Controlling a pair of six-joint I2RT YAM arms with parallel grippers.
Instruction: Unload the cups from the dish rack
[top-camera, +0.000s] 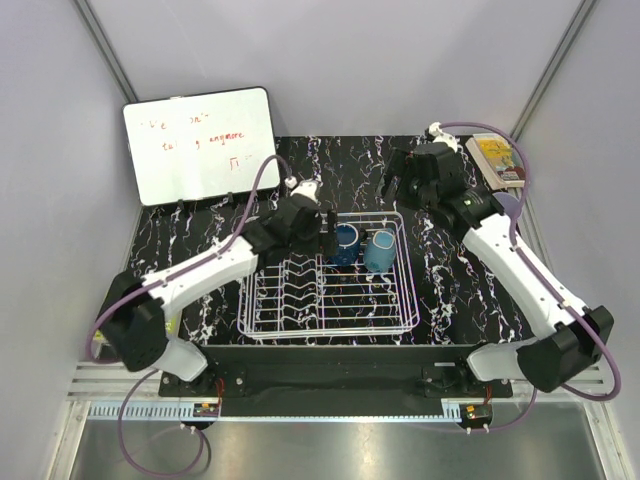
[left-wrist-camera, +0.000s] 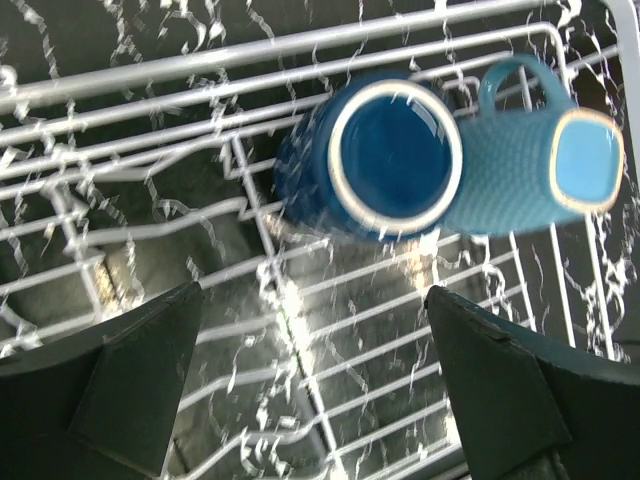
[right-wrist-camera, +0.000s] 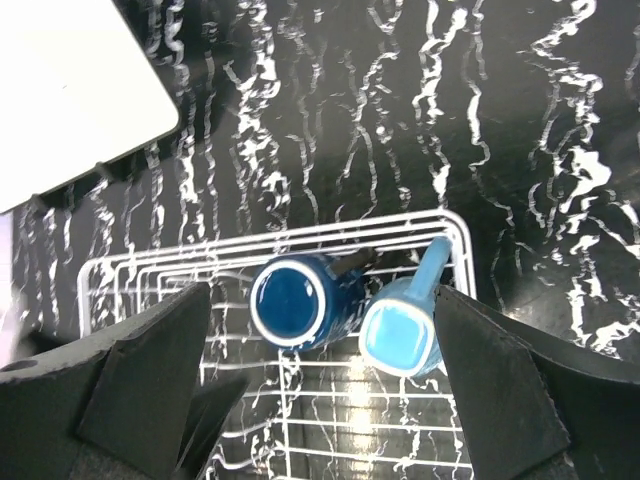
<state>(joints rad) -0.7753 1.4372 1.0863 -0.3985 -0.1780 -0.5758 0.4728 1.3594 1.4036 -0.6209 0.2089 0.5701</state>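
Observation:
The white wire dish rack (top-camera: 300, 300) sits mid-table. Two cups stand upside down in its far right corner: a dark blue cup (top-camera: 346, 243) and a light teal-blue cup (top-camera: 380, 250) with a handle. My left gripper (top-camera: 325, 235) is open and empty, hovering over the rack just left of the dark blue cup (left-wrist-camera: 390, 160); the teal cup (left-wrist-camera: 545, 170) is beside it. My right gripper (top-camera: 403, 182) is open and empty, high above the table behind the rack, looking down on the dark blue cup (right-wrist-camera: 295, 300) and the teal cup (right-wrist-camera: 400, 335). No other cups show in the rack.
A whiteboard (top-camera: 200, 145) with red writing leans at the back left, also in the right wrist view (right-wrist-camera: 70, 80). A book (top-camera: 497, 160) lies at the back right. The rack's upright tines (top-camera: 300, 285) fill its left and middle part.

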